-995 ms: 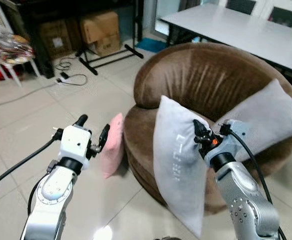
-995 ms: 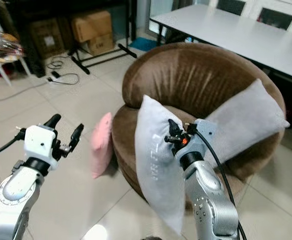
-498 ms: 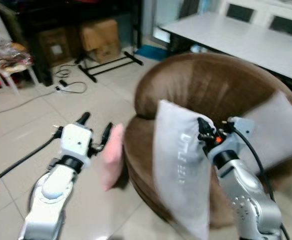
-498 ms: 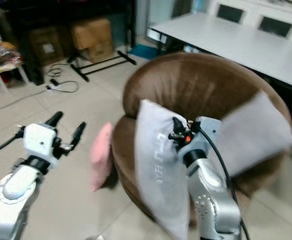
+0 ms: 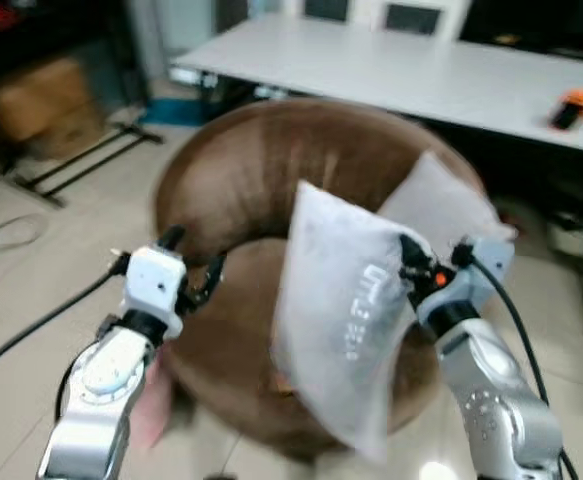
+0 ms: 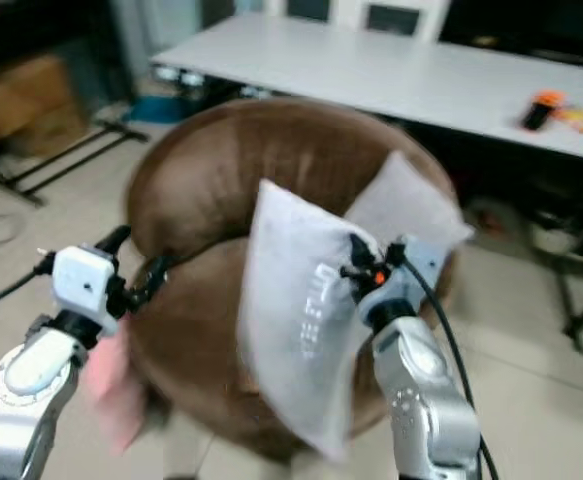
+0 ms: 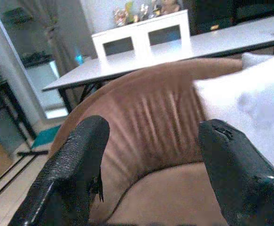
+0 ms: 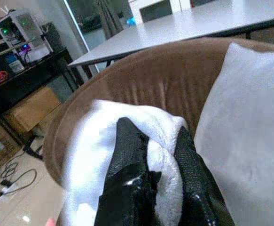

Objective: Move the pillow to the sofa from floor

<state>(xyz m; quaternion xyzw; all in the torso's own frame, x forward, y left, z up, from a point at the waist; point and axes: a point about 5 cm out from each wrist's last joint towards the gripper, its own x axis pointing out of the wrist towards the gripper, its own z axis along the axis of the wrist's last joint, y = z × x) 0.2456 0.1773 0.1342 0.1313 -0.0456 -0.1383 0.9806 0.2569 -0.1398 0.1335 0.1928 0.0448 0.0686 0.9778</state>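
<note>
A large light-grey pillow (image 5: 346, 320) with pale lettering hangs tilted in front of the round brown sofa (image 5: 241, 180), its lower part over the seat's front edge. My right gripper (image 5: 411, 262) is shut on the pillow's upper corner; in the right wrist view the black fingers (image 8: 127, 150) pinch bunched white fabric (image 8: 94, 146). My left gripper (image 5: 196, 262) is open and holds nothing, raised at the sofa's left side. In the left wrist view its spread fingers (image 7: 80, 160) frame the sofa's ribbed backrest (image 7: 151, 113).
A second grey pillow (image 5: 436, 200) leans against the sofa's back right. A pink pillow (image 5: 151, 410) lies blurred on the tiled floor at the sofa's lower left. A long white table (image 5: 391, 70) with an orange object (image 5: 571, 108) stands behind the sofa.
The whole view has swung right and closer, so the sofa now sits in the middle. The grey pillow stays in my right gripper, now tilted over the seat's front.
</note>
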